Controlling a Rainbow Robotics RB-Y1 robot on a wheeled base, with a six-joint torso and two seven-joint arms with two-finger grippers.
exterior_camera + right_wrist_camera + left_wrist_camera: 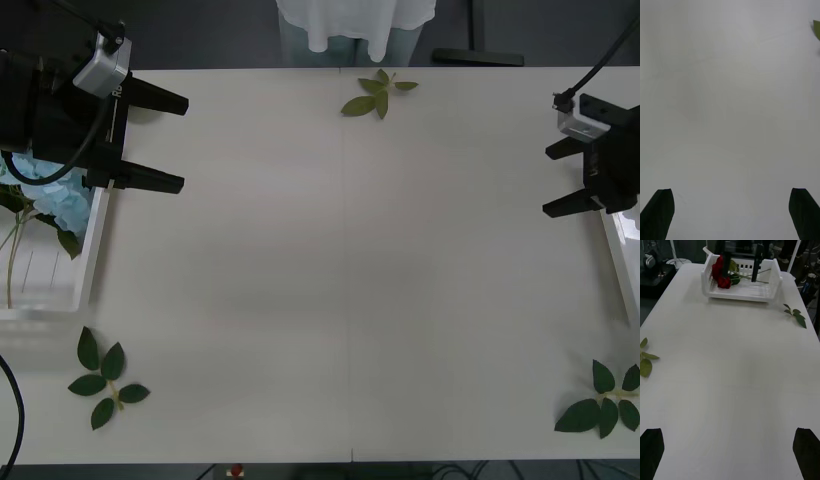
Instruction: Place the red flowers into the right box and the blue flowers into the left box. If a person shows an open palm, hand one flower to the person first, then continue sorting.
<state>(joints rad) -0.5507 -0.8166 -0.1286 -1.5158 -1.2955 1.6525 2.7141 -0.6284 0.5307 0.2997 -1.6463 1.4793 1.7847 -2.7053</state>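
You can see fluffy pale blue flowers (55,200) lying in the left box (88,262), and deep red roses (720,273), maybe two, in the right box (769,296). Both the left gripper (168,142) and right gripper (563,177) hang wide apart, holding nothing.

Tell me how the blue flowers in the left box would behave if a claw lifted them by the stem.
The blue flowers would probably flop: the stem looks thin under a wide, fluffy head. They are likely light for their size. The head lies close to the left box rim, so petals might snag there. The left claw hangs open beside it.
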